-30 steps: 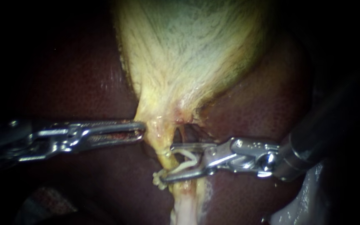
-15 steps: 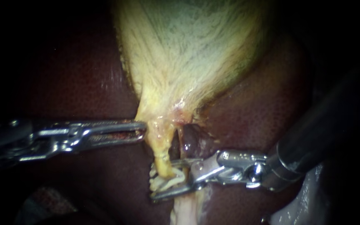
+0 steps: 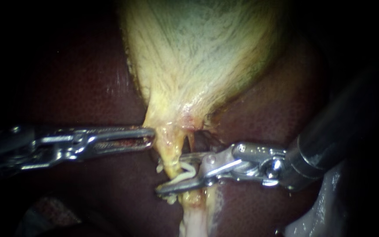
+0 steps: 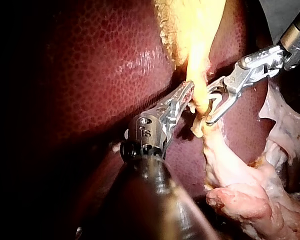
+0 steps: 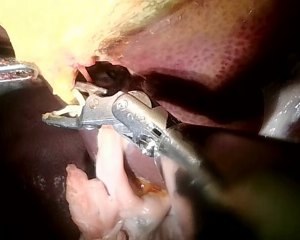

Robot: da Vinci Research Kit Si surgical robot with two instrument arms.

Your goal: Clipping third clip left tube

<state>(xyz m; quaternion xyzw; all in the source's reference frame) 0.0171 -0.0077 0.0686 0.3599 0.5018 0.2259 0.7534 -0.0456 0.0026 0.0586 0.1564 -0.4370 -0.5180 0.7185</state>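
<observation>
Closest in, right instrument [image 3: 168, 173] back up the left tube [image 3: 170, 154] after dipping toward the pale tissue [image 3: 194, 219] 0.5 s ago. Now reaching further across than 1 s ago, lower jaw tip poking clear past the tube's far edge. Jaws wide apart, not squeezed, carrying a white clip [image 3: 188, 172] between them, with the tube running through the gap. Looks like a settled bite: tube well inside the clip, so judged ready for the squeeze, nothing fired yet. Small pale bits at the tube's left edge, above and below the lower jaw; cannot tell whether clips. Just beyond, left instrument [image 3: 151, 138] unmoved across all 3 looks. Jaws pressed together on the yellow lower edge of the gallbladder [image 3: 198, 57], by the look of it keeping the tube taut and exposed. Behind it all, gallbladder fanning upward, dark red liver [image 3: 80, 87] on both sides.
</observation>
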